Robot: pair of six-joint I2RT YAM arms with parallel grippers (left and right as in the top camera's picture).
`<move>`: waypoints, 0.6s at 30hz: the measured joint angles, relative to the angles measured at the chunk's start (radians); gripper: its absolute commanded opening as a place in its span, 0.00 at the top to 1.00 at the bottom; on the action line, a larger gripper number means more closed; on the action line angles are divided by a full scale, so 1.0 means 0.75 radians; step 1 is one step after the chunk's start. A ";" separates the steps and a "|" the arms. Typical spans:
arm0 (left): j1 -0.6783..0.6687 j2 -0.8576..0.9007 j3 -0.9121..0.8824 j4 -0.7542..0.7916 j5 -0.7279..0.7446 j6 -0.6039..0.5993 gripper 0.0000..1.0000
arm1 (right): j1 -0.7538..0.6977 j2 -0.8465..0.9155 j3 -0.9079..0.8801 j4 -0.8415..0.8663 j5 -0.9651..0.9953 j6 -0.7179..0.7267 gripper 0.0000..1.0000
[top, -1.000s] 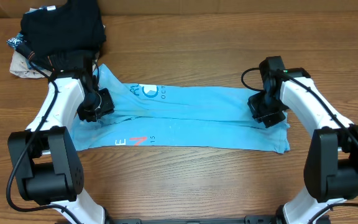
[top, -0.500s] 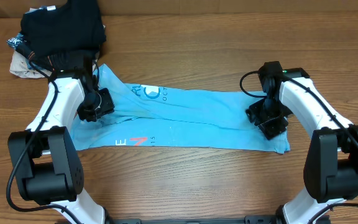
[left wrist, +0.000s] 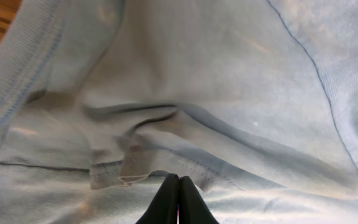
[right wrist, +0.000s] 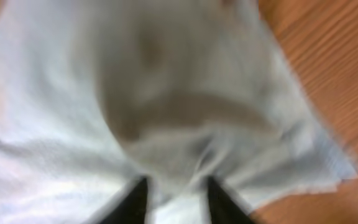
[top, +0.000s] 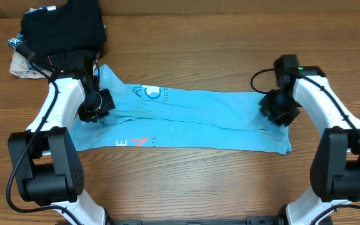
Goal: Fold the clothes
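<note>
The clothes, a sky-blue T-shirt (top: 192, 122), lie folded in a long strip across the table, white print up top and red letters near the front edge. My left gripper (top: 95, 107) is over its left end. In the left wrist view the left gripper (left wrist: 179, 186) is shut, tips together against wrinkled blue cloth (left wrist: 229, 74); I cannot tell whether fabric is pinched. My right gripper (top: 279, 109) is at the strip's upper right corner. The blurred right wrist view shows the right gripper (right wrist: 176, 199) with its jaws partly apart and a ridge of the shirt (right wrist: 166, 81) between them.
A pile of black folded garments (top: 61, 28) sits at the back left, with a crumpled light cloth (top: 20, 62) beside it. Bare wooden table (top: 199, 37) surrounds the shirt, and shows at the right of the right wrist view (right wrist: 328, 62).
The right gripper went down onto the shirt's right end, then moved up and right to its corner. The shirt's upper right edge shifted slightly. The left arm stayed put.
</note>
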 measured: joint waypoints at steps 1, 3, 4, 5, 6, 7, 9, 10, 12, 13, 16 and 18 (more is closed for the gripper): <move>0.000 0.000 0.000 0.001 0.016 0.006 0.96 | -0.018 0.000 0.001 0.016 0.004 -0.041 0.96; 0.000 0.000 0.000 0.000 0.048 0.020 0.96 | -0.048 0.000 0.001 0.048 0.020 -0.108 0.96; 0.000 0.000 0.000 0.000 0.063 0.028 0.96 | -0.053 0.000 0.001 0.054 0.023 -0.114 0.96; 0.000 0.000 0.000 -0.001 0.075 0.036 0.96 | -0.067 0.000 -0.001 0.073 0.036 -0.140 0.96; -0.001 0.000 0.000 -0.002 0.083 0.042 0.96 | -0.072 0.000 -0.008 0.102 0.043 -0.155 0.96; -0.006 0.000 0.000 -0.002 0.089 0.049 0.96 | -0.075 0.000 -0.016 0.121 0.047 -0.166 0.96; -0.015 0.000 0.000 0.000 0.096 0.063 0.96 | -0.075 0.001 -0.037 0.150 0.051 -0.181 0.96; -0.020 0.000 0.000 0.001 0.097 0.071 0.96 | -0.075 0.000 -0.048 0.161 0.052 -0.187 0.96; -0.037 0.000 0.000 0.004 0.102 0.076 0.95 | -0.075 0.001 -0.068 0.195 0.055 -0.194 0.96; -0.046 0.000 0.000 0.008 0.106 0.079 0.96 | -0.075 0.001 -0.076 0.211 0.056 -0.197 0.96; -0.062 0.000 0.000 0.027 0.110 0.080 0.94 | -0.075 0.001 -0.106 0.253 0.057 -0.206 0.96; -0.067 0.000 0.000 0.034 0.110 0.079 0.93 | -0.075 0.001 -0.124 0.257 0.057 -0.208 0.96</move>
